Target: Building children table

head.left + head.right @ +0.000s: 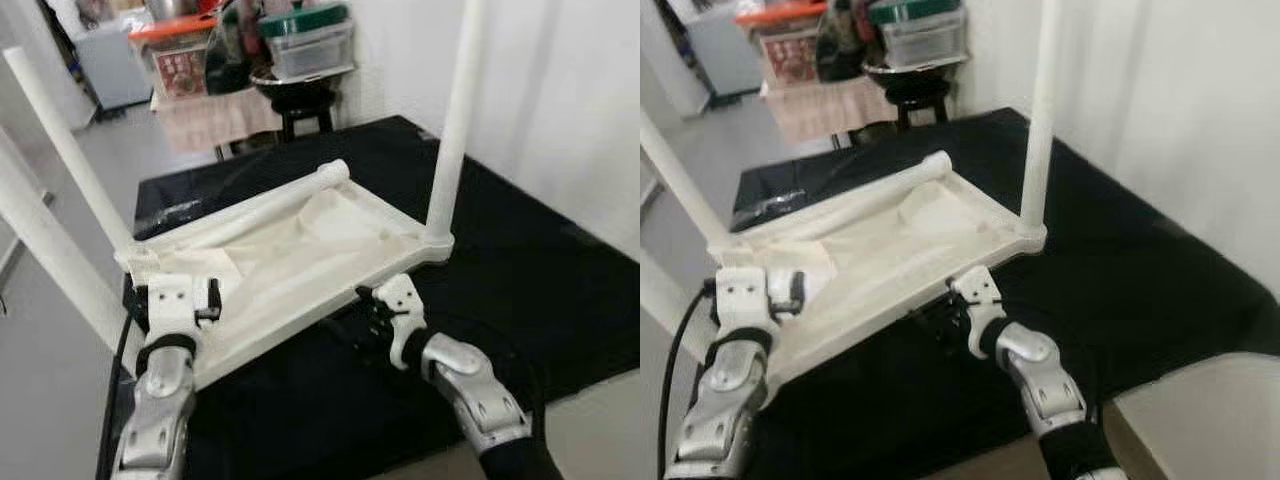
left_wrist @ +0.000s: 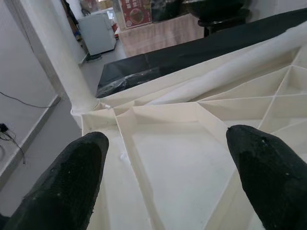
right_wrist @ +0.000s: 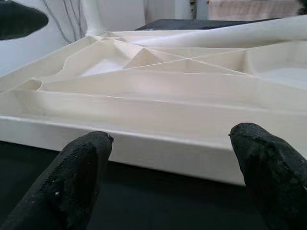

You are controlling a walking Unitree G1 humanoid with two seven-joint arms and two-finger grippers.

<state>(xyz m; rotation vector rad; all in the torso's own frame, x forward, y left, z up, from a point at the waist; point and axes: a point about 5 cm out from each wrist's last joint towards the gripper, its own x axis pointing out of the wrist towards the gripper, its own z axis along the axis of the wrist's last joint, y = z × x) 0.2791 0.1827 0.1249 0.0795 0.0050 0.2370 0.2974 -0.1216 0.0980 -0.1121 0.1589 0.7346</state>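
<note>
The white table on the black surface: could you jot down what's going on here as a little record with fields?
Piece: white tabletop, upside down, ribbed underside facing up
Rests on: black surface
Legs upright: three in view, one at the near right corner
Loose leg: lying along the far edge
Left gripper: open, over the near left corner
Right gripper: open, facing the near edge, not touching
Behind: stool with boxes
</note>
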